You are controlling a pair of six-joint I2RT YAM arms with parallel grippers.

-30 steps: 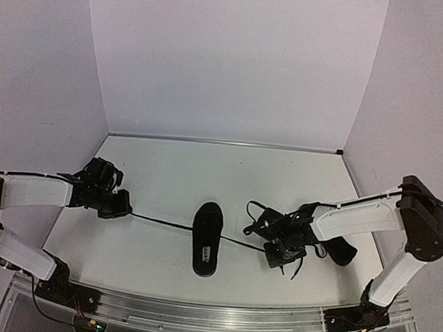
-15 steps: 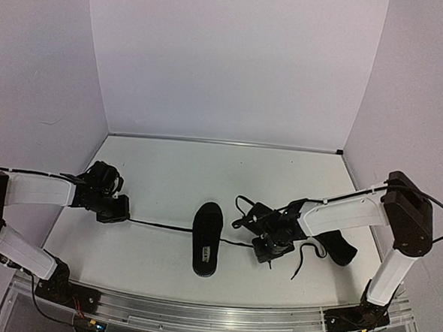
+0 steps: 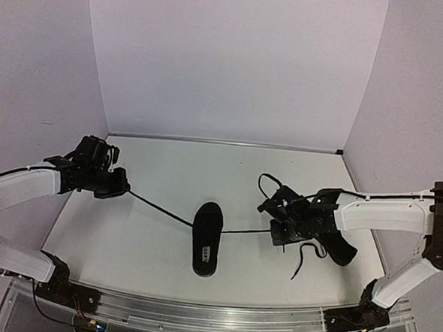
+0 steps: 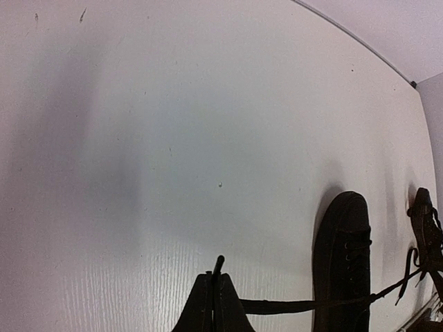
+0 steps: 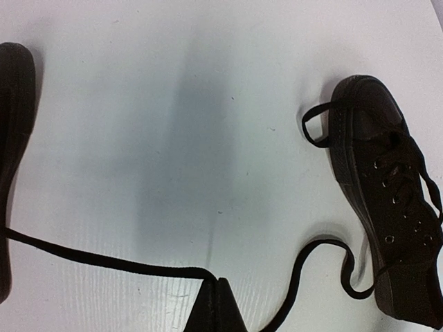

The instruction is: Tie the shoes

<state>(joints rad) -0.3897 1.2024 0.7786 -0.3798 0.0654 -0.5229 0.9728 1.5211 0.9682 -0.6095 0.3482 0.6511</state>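
One black shoe (image 3: 207, 239) lies in the middle of the table, its pale insole label up. Its two laces are stretched out to either side. My left gripper (image 3: 115, 189) is shut on the left lace end, whose tip pokes out above the fingers (image 4: 208, 308) in the left wrist view, with the shoe (image 4: 342, 263) to the right. My right gripper (image 3: 278, 231) is shut on the right lace (image 5: 104, 261), gripped at the fingertips (image 5: 220, 294). The second shoe (image 5: 387, 200) lies to the right with loose curled laces, partly hidden under my right arm in the top view (image 3: 342, 251).
White table with purple walls at the back and both sides. The metal rail (image 3: 212, 316) runs along the near edge. The second shoe's loose lace (image 5: 318, 277) curls on the table beside my right fingers.
My left gripper has moved up and toward the back left, drawing its lace taut at an angle. My right gripper has moved right and back, pulling the other lace out straight.
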